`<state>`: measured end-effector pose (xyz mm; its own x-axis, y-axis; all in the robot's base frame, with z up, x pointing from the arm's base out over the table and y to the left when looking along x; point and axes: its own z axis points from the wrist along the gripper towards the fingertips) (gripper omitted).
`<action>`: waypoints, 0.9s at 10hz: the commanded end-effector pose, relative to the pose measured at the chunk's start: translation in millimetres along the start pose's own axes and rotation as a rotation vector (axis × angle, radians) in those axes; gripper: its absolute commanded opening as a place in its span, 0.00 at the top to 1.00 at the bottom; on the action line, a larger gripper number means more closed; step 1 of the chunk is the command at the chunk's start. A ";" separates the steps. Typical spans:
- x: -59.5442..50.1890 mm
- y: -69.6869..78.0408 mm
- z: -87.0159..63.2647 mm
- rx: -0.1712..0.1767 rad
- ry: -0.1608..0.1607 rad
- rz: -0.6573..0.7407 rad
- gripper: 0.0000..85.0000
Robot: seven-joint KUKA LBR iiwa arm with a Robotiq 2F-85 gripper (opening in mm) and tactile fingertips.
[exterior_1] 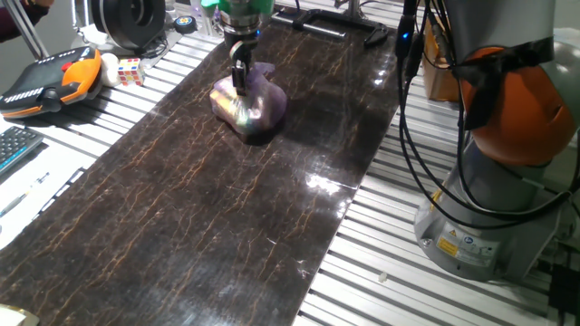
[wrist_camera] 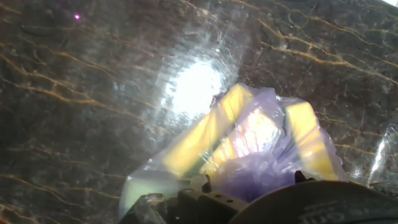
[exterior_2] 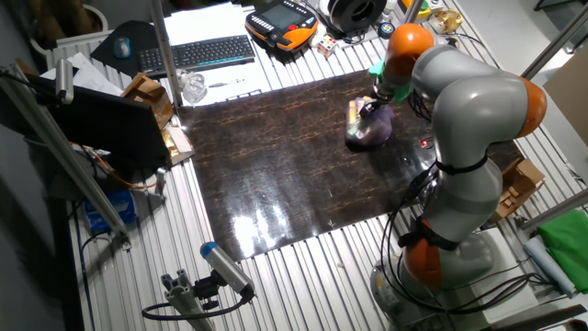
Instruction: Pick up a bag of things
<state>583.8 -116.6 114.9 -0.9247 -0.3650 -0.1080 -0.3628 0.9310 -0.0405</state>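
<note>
The bag of things (exterior_1: 249, 104) is a lumpy translucent purple bag with yellowish contents. It rests on the dark marbled mat (exterior_1: 208, 217) near its far end. It also shows in the other fixed view (exterior_2: 369, 129) and fills the lower middle of the hand view (wrist_camera: 249, 140). My gripper (exterior_1: 240, 81) comes straight down onto the top of the bag, its fingers partly open around the gathered purple plastic. In the hand view the gripper (wrist_camera: 249, 190) sits right against the bunched top. The bag's underside still touches the mat.
An orange teach pendant (exterior_1: 50, 77) and a small colour cube (exterior_1: 130, 71) lie left of the mat. A keyboard (exterior_2: 197, 52) lies further off. A black bracket (exterior_1: 340, 23) sits at the mat's far end. The arm's base (exterior_1: 494, 208) and cables stand to the right.
</note>
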 end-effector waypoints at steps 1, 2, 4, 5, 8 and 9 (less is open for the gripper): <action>0.9 1.1 1.5 0.000 0.000 0.005 0.24; 1.6 2.2 3.0 -0.001 0.003 0.008 0.25; 2.8 2.4 1.8 -0.008 0.013 0.013 0.36; 4.8 2.6 -0.6 -0.006 0.014 0.013 0.38; 8.5 5.0 -4.4 -0.006 0.037 0.038 0.40; 9.1 6.1 -2.7 -0.006 0.042 0.044 0.41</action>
<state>572.6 -113.9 115.3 -0.9442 -0.3222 -0.0677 -0.3208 0.9466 -0.0316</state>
